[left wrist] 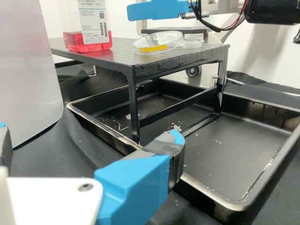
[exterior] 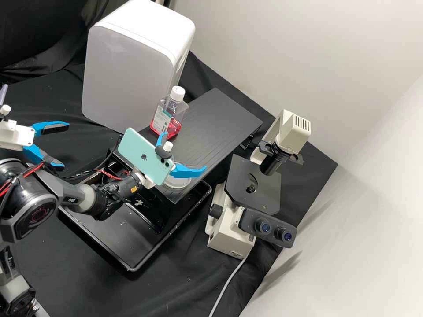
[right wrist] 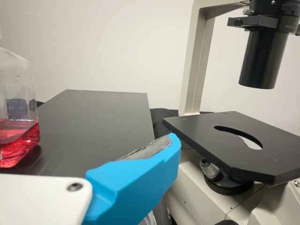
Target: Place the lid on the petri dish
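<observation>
The left arm sits at the desk's near-left edge, well away from the work, its left gripper level and its blue fingers spread wide with nothing between them. The right arm comes in low from the same side across the black tray. Its forearm slopes up to the near end of the raised black platform that stands in the tray, and a mint-green phone-like camera is fixed at the wrist. The right gripper hangs just above the platform's near corner, its fingers parted and pinching nothing. From the left wrist view, one of its blue fingers lies level in the air over the dish, clear of it. The petri dish rests on the platform's ribbed top near that corner, with a yellow patch inside, directly under the right fingers. In the high view it is the pale round shape partly hidden beneath the lower finger. A second clear, shallow round piece, seemingly the lid, lies flat just beside the dish on the platform, though whether the two touch cannot be told. Farther back on the platform stands a flask of red liquid, with a white box-shaped appliance behind it and a microscope off the platform's far side.
</observation>
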Action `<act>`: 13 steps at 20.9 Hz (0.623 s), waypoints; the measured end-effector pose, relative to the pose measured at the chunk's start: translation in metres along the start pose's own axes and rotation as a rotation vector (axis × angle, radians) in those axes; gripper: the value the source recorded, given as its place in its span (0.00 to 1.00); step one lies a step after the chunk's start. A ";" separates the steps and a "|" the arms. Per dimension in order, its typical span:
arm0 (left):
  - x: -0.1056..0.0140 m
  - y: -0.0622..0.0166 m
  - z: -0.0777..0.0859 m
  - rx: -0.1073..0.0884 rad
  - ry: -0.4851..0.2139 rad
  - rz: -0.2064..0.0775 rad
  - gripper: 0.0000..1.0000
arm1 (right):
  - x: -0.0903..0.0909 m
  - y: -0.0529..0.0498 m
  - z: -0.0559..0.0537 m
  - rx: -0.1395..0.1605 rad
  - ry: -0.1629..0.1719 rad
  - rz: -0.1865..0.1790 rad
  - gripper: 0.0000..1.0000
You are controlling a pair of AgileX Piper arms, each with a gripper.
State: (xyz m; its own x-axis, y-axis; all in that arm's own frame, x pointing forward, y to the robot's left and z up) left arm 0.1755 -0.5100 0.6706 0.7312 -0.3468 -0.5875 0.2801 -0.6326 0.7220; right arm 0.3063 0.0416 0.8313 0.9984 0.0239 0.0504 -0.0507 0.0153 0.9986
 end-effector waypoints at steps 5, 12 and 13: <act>0.000 0.0000 0.000 -0.002 0.000 0.000 1.00 | 0.000 0.000 0.000 0.000 0.000 0.000 1.00; 0.002 0.0001 0.001 -0.018 -0.003 0.001 1.00 | -0.004 -0.001 -0.001 0.000 0.001 -0.006 1.00; 0.003 -0.0003 0.001 -0.018 -0.006 -0.001 1.00 | -0.007 -0.001 -0.003 0.002 0.008 -0.007 1.00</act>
State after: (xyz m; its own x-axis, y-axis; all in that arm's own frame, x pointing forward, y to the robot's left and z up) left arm 0.1767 -0.5116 0.6682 0.7272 -0.3503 -0.5904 0.2917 -0.6208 0.7277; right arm 0.2993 0.0447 0.8297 0.9985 0.0316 0.0436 -0.0441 0.0135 0.9989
